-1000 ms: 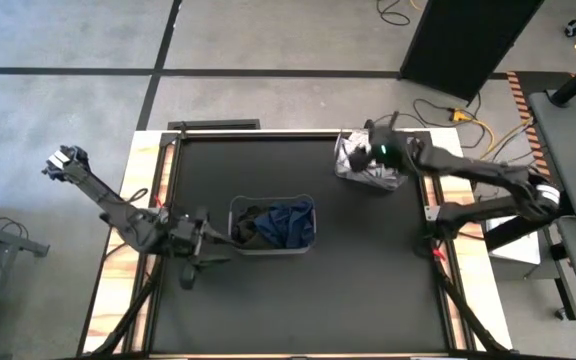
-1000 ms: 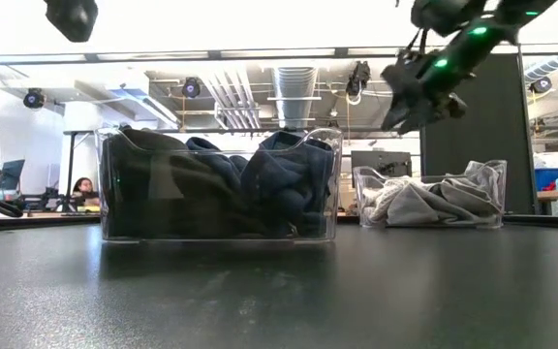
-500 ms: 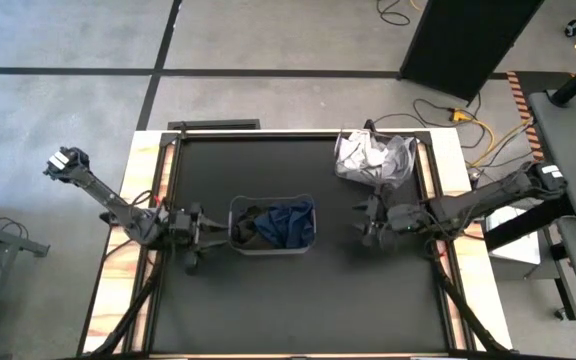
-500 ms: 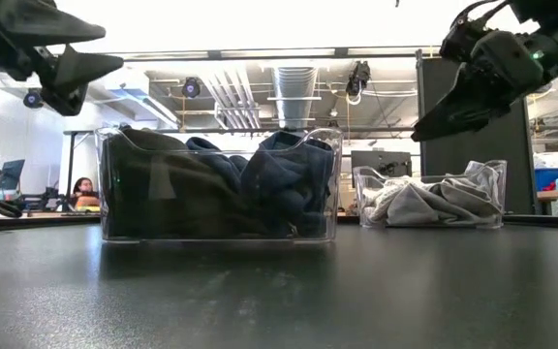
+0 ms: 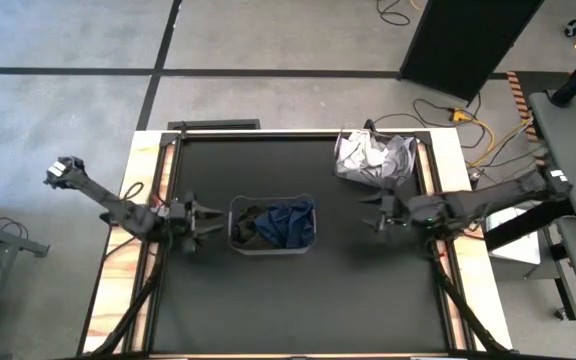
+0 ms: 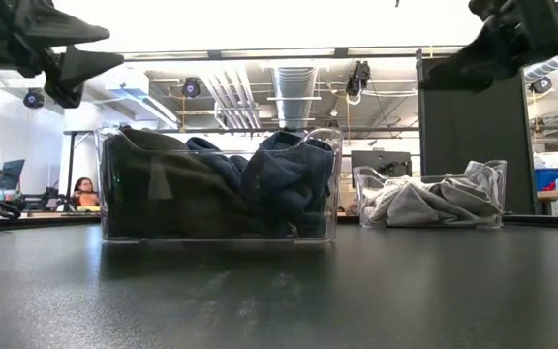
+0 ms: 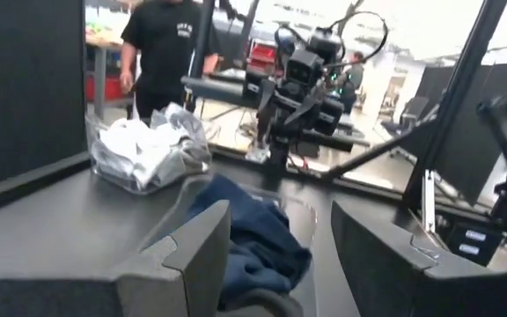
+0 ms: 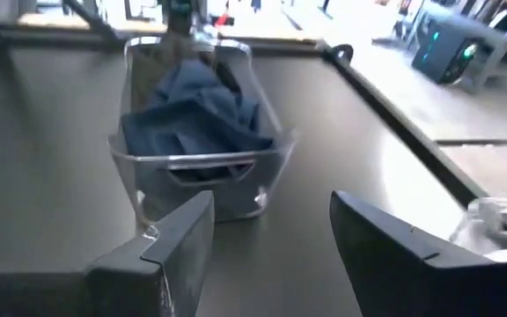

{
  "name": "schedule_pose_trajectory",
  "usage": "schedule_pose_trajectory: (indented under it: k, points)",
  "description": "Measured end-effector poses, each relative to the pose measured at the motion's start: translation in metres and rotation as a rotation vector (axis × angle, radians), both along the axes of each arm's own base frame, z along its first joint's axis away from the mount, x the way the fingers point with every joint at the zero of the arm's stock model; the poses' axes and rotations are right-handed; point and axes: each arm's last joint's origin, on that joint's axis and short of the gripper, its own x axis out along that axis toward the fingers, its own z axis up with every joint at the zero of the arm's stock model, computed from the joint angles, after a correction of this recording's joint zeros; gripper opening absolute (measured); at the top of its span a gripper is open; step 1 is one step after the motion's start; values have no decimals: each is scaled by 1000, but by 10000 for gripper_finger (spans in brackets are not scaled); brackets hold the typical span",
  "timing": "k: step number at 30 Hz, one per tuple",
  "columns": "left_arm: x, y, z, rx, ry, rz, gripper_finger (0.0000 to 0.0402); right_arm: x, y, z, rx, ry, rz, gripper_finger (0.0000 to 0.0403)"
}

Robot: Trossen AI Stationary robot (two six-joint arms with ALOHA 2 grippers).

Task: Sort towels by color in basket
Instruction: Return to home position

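Left gripper (image 5: pixel 206 218), fingers spread and empty, hanging just beside the clear plastic centre bin (image 5: pixel 272 198) heaped with black and navy blue towels (image 5: pixel 286 222); right gripper (image 5: pixel 371 214), likewise spread and empty, near the far clear plastic bin (image 6: pixel 499 199) of light grey towels (image 5: pixel 368 155). Clear of both bins, presumably because sorting looks finished.

I am looking into a robotics lab set in an open industrial hall. Bare ventilation ducts (image 6: pixel 295 92) are running under the ceiling. Yellow cables (image 5: pixel 468 115) are trailing over the taped concrete floor (image 5: pixel 68 40) at the desk's (image 5: pixel 298 290) two o'clock. One person (image 6: pixel 82 189) is sitting at a workstation behind, and another person (image 7: pixel 161 48) is standing beyond the desk.
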Motion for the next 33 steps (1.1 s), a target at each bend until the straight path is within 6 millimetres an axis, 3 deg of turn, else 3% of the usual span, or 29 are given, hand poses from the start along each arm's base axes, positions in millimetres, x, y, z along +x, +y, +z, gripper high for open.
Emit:
schedule_pose_trajectory:
  k: [7, 14, 18, 27, 33]
  points:
    - [-23, 14, 7, -11, -61, 3, 185, -38, -7, 4, 13, -170, 14, 219]
    - [-34, 22, 8, -24, -69, 42, 185, -66, -13, -21, 93, -333, 13, 204]
    - [-34, 24, 10, -27, -83, 62, 185, -74, -13, -26, 151, -391, 55, 164]
    - [-28, 30, 0, -40, -105, 128, 184, -70, -23, -30, 117, -340, -11, 21]
    - [-22, 38, -11, -21, -114, 144, 185, -72, -33, -24, 89, -371, -33, 13]
